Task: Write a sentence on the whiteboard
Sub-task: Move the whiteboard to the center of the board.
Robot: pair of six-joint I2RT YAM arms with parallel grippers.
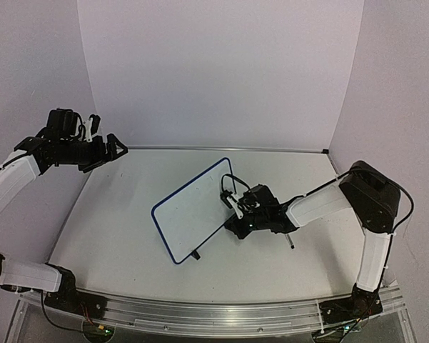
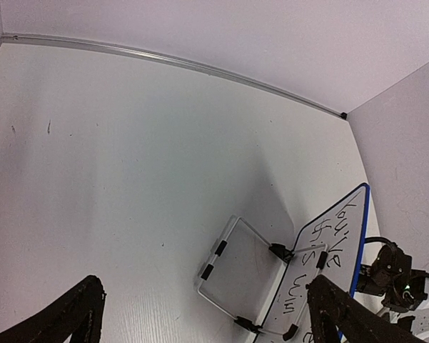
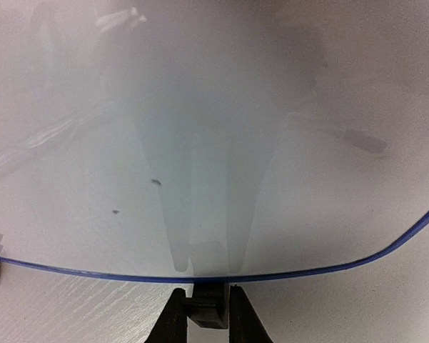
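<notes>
The whiteboard (image 1: 193, 207), white with a thin blue rim, stands tilted in the middle of the table. Its face is blank in the top view and in the right wrist view (image 3: 214, 143). In the left wrist view its other face (image 2: 346, 221) carries black handwriting (image 2: 321, 246). My right gripper (image 1: 232, 213) (image 3: 207, 314) is at the board's right edge. It is shut on a small black foot (image 3: 207, 309) clipped to the blue rim. My left gripper (image 1: 118, 148) (image 2: 205, 282) hangs open high at the far left, away from the board.
A wire stand (image 2: 235, 275) with black sleeves props the board from behind. A thin dark pen-like thing (image 1: 290, 241) lies on the table under the right forearm. Another black foot (image 1: 195, 255) sits at the board's near corner. White walls close in the back and sides.
</notes>
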